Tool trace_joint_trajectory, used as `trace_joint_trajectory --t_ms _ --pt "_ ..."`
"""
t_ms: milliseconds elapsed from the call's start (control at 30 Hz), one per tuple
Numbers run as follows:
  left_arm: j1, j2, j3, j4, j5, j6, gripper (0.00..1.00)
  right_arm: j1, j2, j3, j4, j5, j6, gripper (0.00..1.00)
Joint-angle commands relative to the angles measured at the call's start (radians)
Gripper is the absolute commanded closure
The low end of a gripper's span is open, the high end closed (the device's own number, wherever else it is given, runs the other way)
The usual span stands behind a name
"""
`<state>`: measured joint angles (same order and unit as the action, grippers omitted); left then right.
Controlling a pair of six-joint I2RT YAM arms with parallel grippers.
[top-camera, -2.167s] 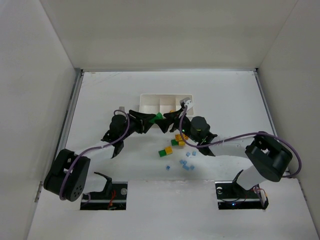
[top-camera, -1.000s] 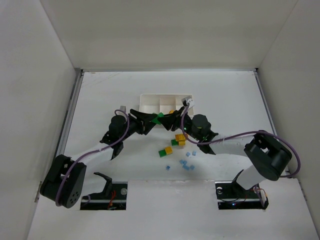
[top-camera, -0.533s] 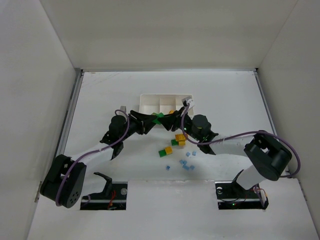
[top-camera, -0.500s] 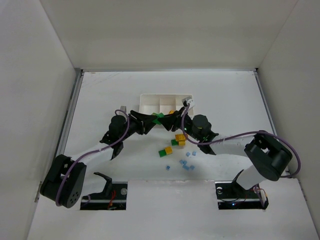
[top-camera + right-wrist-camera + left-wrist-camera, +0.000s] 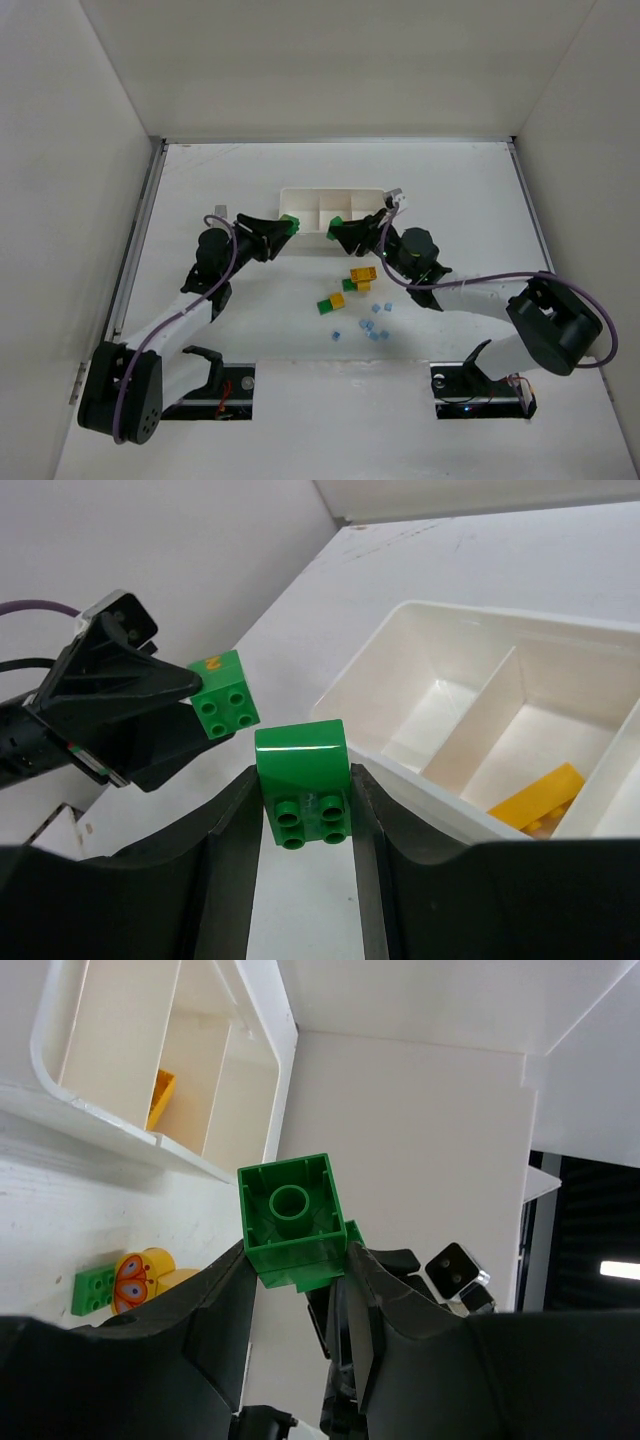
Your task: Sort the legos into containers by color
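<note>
My left gripper (image 5: 286,226) is shut on a square green lego (image 5: 289,221), also seen in the left wrist view (image 5: 292,1215), and holds it in the air just in front of the white tray's (image 5: 300,193) left end. My right gripper (image 5: 337,233) is shut on a rounded green lego (image 5: 335,222), seen studs-down in the right wrist view (image 5: 303,775), and holds it in front of the tray's middle. The two grippers face each other a short gap apart. A yellow lego (image 5: 540,788) lies in the tray's middle compartment.
Loose legos lie on the table in front of the tray: a yellow and green cluster (image 5: 360,276), a green one (image 5: 324,307) beside a yellow one (image 5: 338,299), and several small blue ones (image 5: 374,327). White walls enclose the table.
The two grippers had met on green legos in front of the tray. They have drawn apart, the left one leftwards and the right one rightwards, each with a green lego.
</note>
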<state>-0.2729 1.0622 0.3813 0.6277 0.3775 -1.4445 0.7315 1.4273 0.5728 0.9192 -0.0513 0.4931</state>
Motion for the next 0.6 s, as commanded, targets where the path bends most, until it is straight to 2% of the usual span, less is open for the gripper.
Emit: trace_joint_trajectory --t_ms 0,100,233,433,567 --pt "-0.001 -0.033 0.027 -0.020 0.000 0.059 0.90 -0.023 -0.014 -0.005 0.015 0.034 -0.005 0.73" --pt "-0.016 -0.038 0.034 -0.025 0.001 0.082 0.90 -0.074 -0.021 0.024 -0.074 0.076 -0.027 0.73" --pt "-0.088 -0.027 0.067 -0.031 -0.014 0.136 0.90 -0.100 -0.016 0.062 -0.187 0.210 -0.082 0.73" --pt "-0.196 0.018 0.108 -0.028 -0.055 0.194 0.90 -0.119 0.036 0.128 -0.278 0.340 -0.120 0.72" --pt "-0.222 0.035 0.119 -0.022 -0.065 0.197 0.89 -0.146 0.068 0.168 -0.290 0.381 -0.120 0.68"
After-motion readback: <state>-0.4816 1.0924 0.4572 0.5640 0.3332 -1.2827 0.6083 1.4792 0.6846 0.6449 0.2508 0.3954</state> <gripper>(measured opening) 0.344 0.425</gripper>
